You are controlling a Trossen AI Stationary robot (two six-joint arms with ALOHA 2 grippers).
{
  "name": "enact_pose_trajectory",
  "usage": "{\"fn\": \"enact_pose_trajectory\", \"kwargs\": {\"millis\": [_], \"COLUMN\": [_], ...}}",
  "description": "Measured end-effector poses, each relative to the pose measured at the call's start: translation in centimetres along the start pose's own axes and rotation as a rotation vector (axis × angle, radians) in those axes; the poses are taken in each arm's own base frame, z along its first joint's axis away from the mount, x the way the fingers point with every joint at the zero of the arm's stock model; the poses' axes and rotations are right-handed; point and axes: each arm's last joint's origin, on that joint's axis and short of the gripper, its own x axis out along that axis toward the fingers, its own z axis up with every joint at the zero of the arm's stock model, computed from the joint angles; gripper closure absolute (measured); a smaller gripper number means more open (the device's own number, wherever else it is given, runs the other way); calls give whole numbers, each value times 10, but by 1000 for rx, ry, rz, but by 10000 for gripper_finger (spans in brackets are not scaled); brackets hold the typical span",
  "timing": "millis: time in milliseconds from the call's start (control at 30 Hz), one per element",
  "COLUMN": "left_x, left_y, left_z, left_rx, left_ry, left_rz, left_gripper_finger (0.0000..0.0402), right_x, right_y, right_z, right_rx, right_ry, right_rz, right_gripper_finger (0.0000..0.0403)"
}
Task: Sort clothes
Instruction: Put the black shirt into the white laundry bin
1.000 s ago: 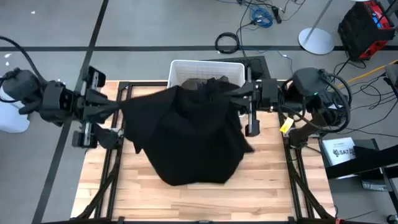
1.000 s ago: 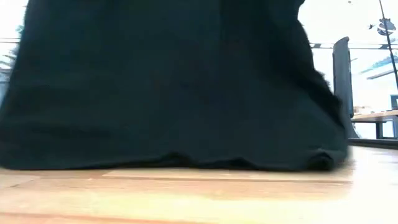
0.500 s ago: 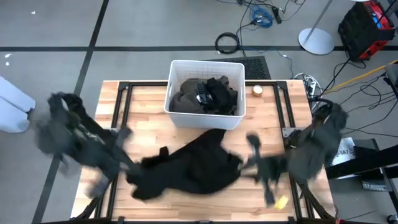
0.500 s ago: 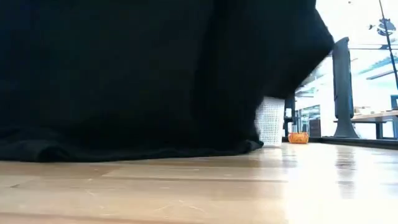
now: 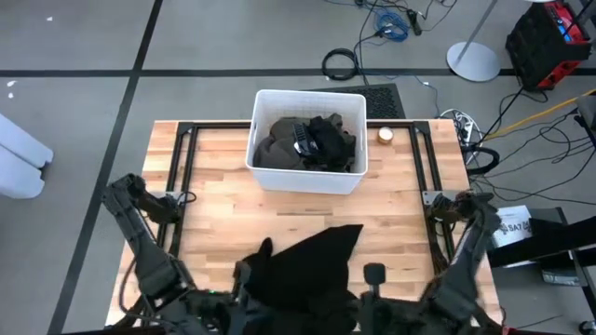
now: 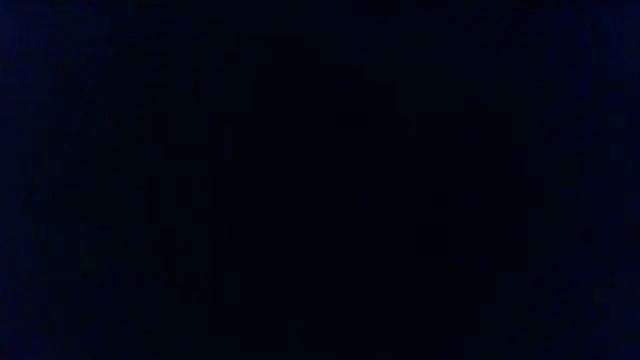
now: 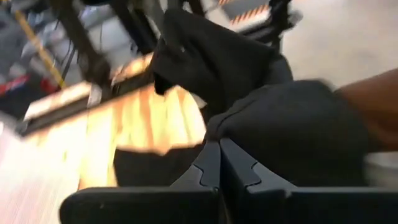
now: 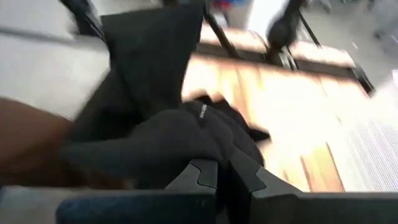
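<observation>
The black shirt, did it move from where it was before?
Yes. The black shirt was spread up against the white bin; now it hangs well away from it, above the table's near edge, between the left gripper and right gripper.

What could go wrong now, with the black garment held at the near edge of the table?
1. The black garment lies at the table's near edge and may slide off.
2. It blacks out the low view, so the arms may work partly blind.
3. The left gripper and right gripper are both shut on cloth; pulling apart may stretch it.
</observation>
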Motion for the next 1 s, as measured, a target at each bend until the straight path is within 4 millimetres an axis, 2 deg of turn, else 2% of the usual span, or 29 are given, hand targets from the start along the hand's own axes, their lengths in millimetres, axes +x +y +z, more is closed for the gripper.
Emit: {"fn": "enact_pose_trajectory", "kwargs": {"millis": [133, 233, 433, 600, 767, 900, 1000], "left_x": [12, 17, 31, 47, 62, 69, 69], "left_y": [14, 30, 44, 57, 73, 97, 119], "left_z": [-16, -29, -64, -99, -125, -140, -156], "left_rx": [-48, -90, -95, -75, -106, -150, -229], "left_ry": [152, 274, 469, 597, 654, 620, 613], "left_rz": [69, 145, 221, 235, 147, 115, 101], "left_gripper_finger": [402, 402, 402, 402, 402, 402, 402], "right_x": [31, 44, 71, 81, 86, 86, 84], "right_y": [-8, -21, -42, -78, -115, -147, -164], "right_z": [-15, -19, -33, -55, -87, -123, -149], "right_rx": [-18, -2, -17, 65, 239, 386, 503], "right_ry": [137, 209, 386, 476, 403, 338, 320], "right_rz": [-126, -198, -215, -234, -144, -129, -162], "right_gripper_finger": [403, 403, 403, 403, 403, 403, 403]}}
